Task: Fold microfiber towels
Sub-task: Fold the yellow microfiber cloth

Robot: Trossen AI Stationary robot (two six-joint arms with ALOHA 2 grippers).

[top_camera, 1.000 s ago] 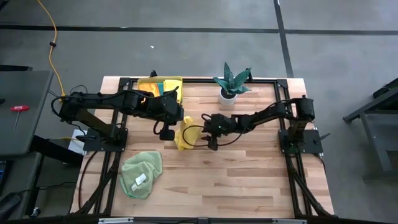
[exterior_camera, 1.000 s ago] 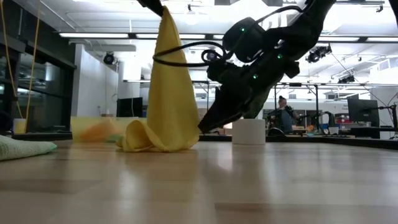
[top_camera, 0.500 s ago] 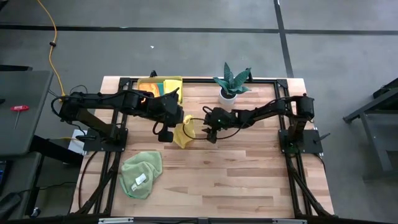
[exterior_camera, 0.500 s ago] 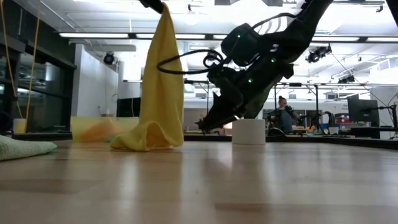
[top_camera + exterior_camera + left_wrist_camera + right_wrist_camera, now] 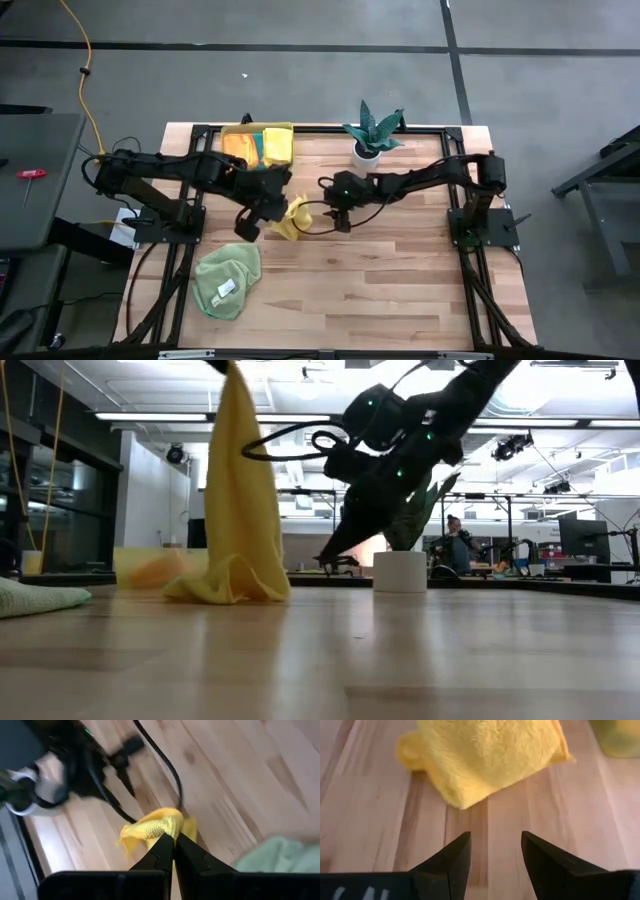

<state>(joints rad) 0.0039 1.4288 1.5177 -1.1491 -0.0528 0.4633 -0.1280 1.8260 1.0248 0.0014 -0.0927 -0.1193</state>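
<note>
A yellow microfiber towel (image 5: 235,510) hangs from my left gripper (image 5: 172,838), which is shut on its top above the middle of the table. The towel's lower end (image 5: 225,585) rests bunched on the wood. To the towel's right my right gripper (image 5: 495,840) stands open just above the table, its fingers pointing at the towel (image 5: 485,755) and touching nothing. A light green towel (image 5: 228,280) lies crumpled near the table's front left. Orange and yellow towels lie in the bin (image 5: 258,143) at the far left. My left gripper pinches a bunched-up top part of the yellow towel (image 5: 162,826) between its two fingertips, coming from above and slanting down. The towel hangs below the fingers in a narrow drape, its lower end piled on the table.
A white pot with a green plant (image 5: 370,138) stands at the far edge, just behind my right arm. The black frame rails (image 5: 300,128) run along the table's sides. Bare wood (image 5: 400,290) spreads over the near right.
My left gripper has rolled and gone toward the table's near edge with the towel's top; the draped towel and its bunched lower end have slid left along the wood. My right gripper, still open, has risen a little and moved toward the table's far edge.
</note>
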